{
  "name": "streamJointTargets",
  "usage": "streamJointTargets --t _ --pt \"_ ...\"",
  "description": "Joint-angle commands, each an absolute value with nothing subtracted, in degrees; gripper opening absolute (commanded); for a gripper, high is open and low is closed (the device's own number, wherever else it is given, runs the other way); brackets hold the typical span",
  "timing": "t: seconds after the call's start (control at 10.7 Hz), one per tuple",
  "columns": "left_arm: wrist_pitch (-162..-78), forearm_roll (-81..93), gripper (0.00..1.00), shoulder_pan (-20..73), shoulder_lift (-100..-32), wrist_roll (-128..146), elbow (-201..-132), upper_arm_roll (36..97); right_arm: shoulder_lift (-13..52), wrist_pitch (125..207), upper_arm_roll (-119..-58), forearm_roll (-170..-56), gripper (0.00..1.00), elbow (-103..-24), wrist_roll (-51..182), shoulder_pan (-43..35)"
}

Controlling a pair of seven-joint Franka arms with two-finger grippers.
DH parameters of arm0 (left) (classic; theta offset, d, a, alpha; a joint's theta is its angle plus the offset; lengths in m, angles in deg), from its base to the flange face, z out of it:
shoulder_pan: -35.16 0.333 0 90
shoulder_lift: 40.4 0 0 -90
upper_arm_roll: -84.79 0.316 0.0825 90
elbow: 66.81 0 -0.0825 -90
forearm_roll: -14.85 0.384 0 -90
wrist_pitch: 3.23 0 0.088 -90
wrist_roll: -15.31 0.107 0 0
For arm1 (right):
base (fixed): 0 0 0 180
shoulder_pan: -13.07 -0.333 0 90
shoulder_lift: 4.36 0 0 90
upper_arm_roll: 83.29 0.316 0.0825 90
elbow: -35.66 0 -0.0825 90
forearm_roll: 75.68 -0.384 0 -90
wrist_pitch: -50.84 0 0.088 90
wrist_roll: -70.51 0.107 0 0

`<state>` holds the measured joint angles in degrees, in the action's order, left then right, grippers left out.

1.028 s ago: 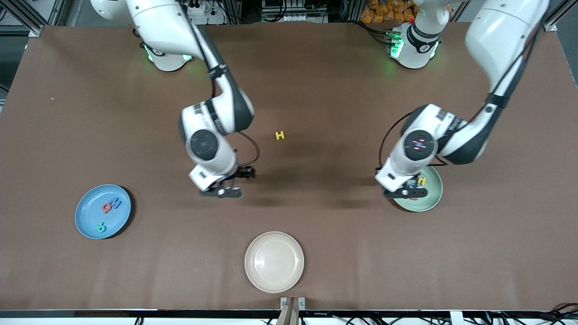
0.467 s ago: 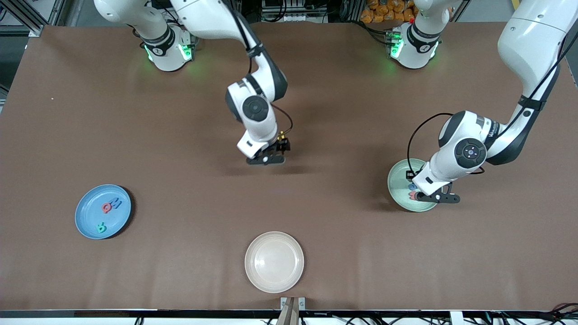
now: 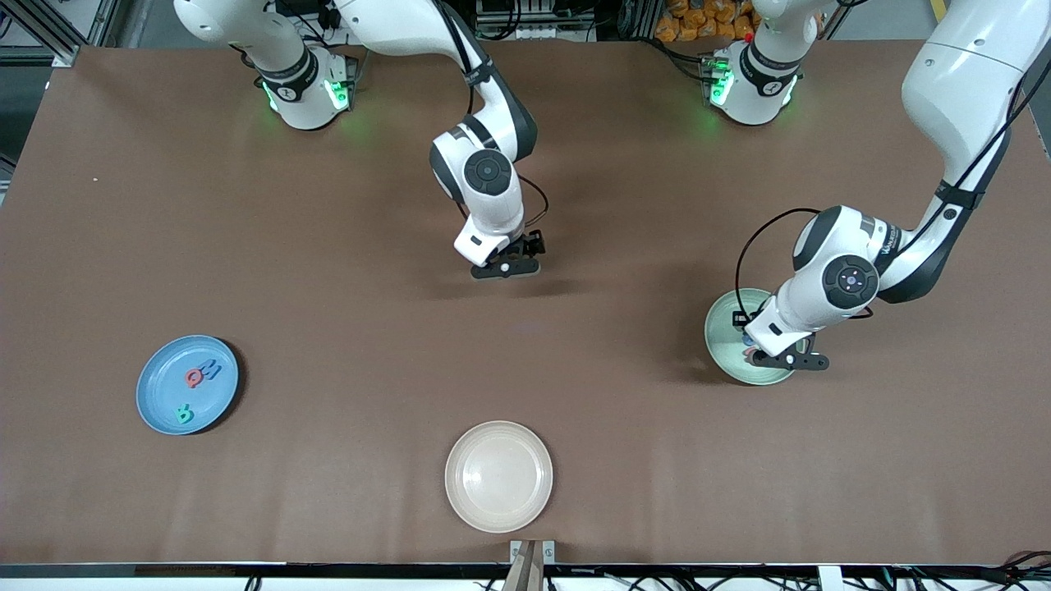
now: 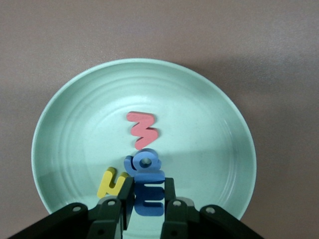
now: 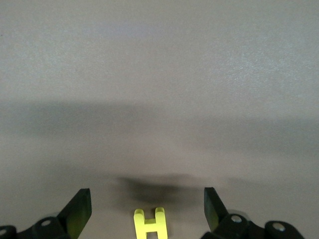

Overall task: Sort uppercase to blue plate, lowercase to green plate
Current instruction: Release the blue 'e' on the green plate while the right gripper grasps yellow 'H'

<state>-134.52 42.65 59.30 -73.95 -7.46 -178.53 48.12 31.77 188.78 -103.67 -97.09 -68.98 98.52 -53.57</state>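
Note:
My right gripper (image 3: 505, 267) hangs open over the yellow H (image 5: 150, 226), which lies on the table between its fingers (image 5: 82, 209); the front view hides the H under the hand. My left gripper (image 3: 784, 359) is low over the green plate (image 3: 727, 328) and shut on the blue m (image 4: 148, 195). The red w (image 4: 143, 130), blue g (image 4: 144, 162) and small yellow letter (image 4: 110, 181) lie in that plate (image 4: 75, 99). The blue plate (image 3: 156, 402) holds the red Q (image 3: 195, 377), blue M (image 3: 211, 369) and teal R (image 3: 185, 414).
A cream-white plate (image 3: 498, 476) sits near the table's front edge, midway between the two coloured plates. The brown table (image 3: 328, 271) is bare around the H.
My right arm has swung away from the front camera and now hangs over the H. My left hand has shifted over the green plate toward the left arm's end.

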Motion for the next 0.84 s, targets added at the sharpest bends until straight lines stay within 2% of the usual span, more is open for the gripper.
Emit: streamJointTargets --t 0.0,0.09,0.19,0.28,0.37,0.47,0.56,0.75 --pt "-134.89 43.59 0.43 60.12 -73.18 -9.9 -179.13 47.17 30.62 189.53 -104.12 -98.35 1.0 -70.51 96.61 -54.34" --pt "-134.54 43.59 0.45 59.95 -72.66 -11.04 -179.05 46.91 30.62 190.4 -100.99 -98.09 1.0 -70.51 96.7 -52.52" --pt "-134.19 43.42 0.5 59.86 -71.78 -11.49 -179.05 46.47 30.62 191.97 -96.08 -97.57 1.0 -70.77 97.05 -48.93" --pt "-132.88 42.98 0.56 60.03 -70.99 -11.58 -178.61 45.42 30.54 192.95 -93.68 -97.3 1.0 -71.55 97.14 -47.07" --pt "-132.08 42.8 0.68 60.12 -69.85 -11.49 -178.26 44.89 30.45 193.22 -92.27 -97.21 1.0 -72.43 97.23 -46.27" --pt "-131.64 42.63 0.86 60.21 -67.84 -11.41 -177.99 44.36 30.27 193.83 -91.47 -96.95 1.0 -73.57 97.23 -45.91" --pt "-130.16 42.45 1.0 60.3 -65.99 -10.88 -177.38 44.27 29.84 194.88 -90.94 -95.73 1.0 -75.24 97.23 -45.56" --pt "-123.33 37.99 1.0 60.3 -64.22 -10.62 -171.96 44.18 29.13 194.98 -90.93 -92.83 1.0 -77.0 97.23 -44.68"
